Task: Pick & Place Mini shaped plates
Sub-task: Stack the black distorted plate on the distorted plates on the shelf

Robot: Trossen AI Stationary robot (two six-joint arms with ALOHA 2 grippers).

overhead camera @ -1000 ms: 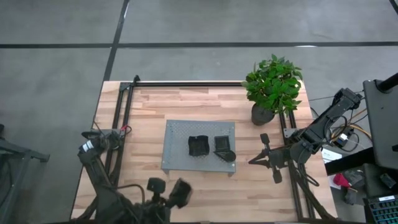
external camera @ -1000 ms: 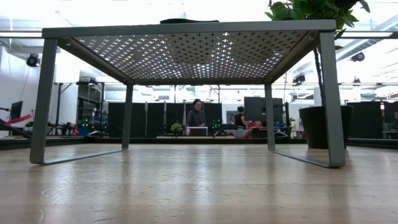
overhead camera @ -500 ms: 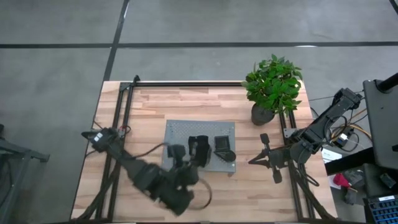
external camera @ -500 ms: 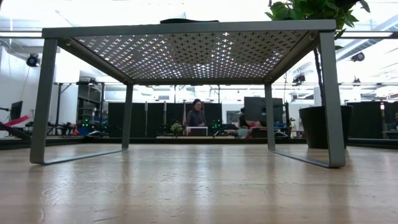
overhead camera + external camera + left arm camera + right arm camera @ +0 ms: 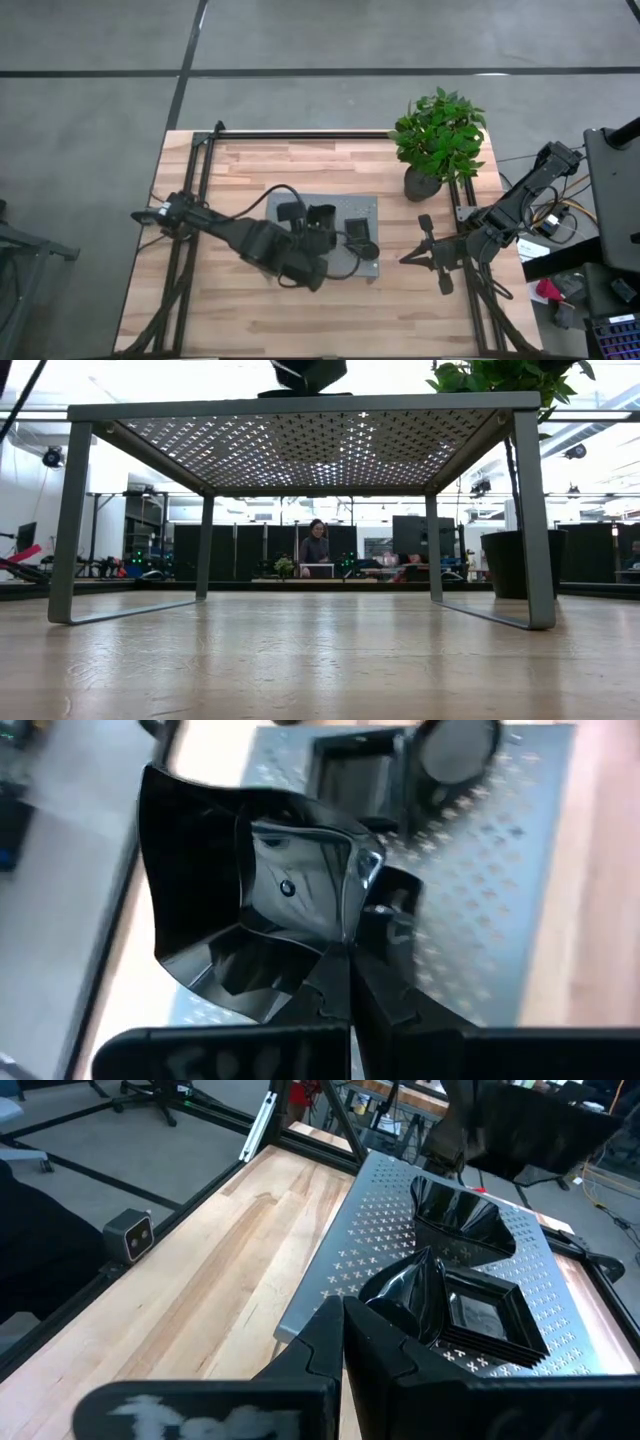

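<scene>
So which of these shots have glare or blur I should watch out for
Low view: bright ceiling light shines through the grey perforated metal tray, washing out the room behind. Left wrist view: the glossy black wavy-edged plate held by the left gripper takes up the left-centre of the frame and mirrors its surroundings. High view: evenly lit, the left arm slightly smeared.

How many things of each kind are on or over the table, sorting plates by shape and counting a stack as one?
Grey tray: 1
Potted plant: 1
Wavy plates: 2, one on the tray, one held in the left hand
Teardrop plate: 1
Square plate stack: 1
Total: 6
</scene>
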